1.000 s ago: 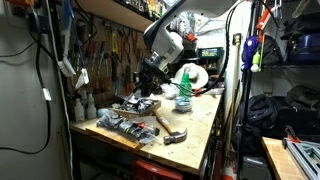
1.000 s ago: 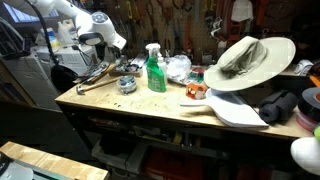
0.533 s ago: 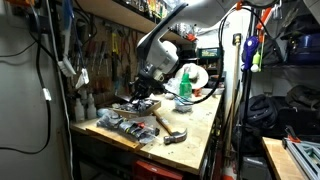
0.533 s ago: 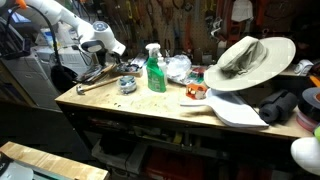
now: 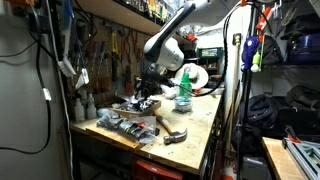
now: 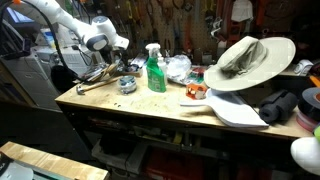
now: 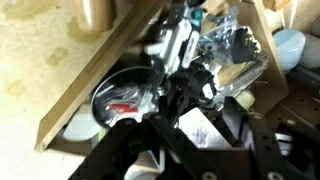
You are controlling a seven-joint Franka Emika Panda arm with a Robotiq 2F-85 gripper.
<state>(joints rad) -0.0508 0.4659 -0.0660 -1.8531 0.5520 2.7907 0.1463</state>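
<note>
My gripper [image 5: 147, 88] hangs low over a shallow wooden tray [image 5: 118, 128] full of small hardware at the bench's end; it also shows over the clutter [image 6: 122, 63]. In the wrist view the dark fingers [image 7: 236, 128] stand apart, and a white printed piece [image 7: 192, 122] shows in the gap between them. I cannot tell whether that piece touches the fingers. Just beyond the gripper [image 7: 197, 128] lie a round black tin [image 7: 122, 100] and a crumpled clear plastic pack [image 7: 232, 48]. The tray's wooden edge [image 7: 98, 78] runs diagonally.
A hammer [image 5: 172, 128] lies beside the tray. A green spray bottle [image 6: 154, 70] stands mid-bench, also seen behind the arm [image 5: 183, 90]. A wide-brimmed hat [image 6: 246, 58] and white flat pieces [image 6: 232, 108] fill the other end. Tools hang on the wall behind.
The arm has shifted and come down slightly over the tray. The fingers, closed together before, now stand apart.
</note>
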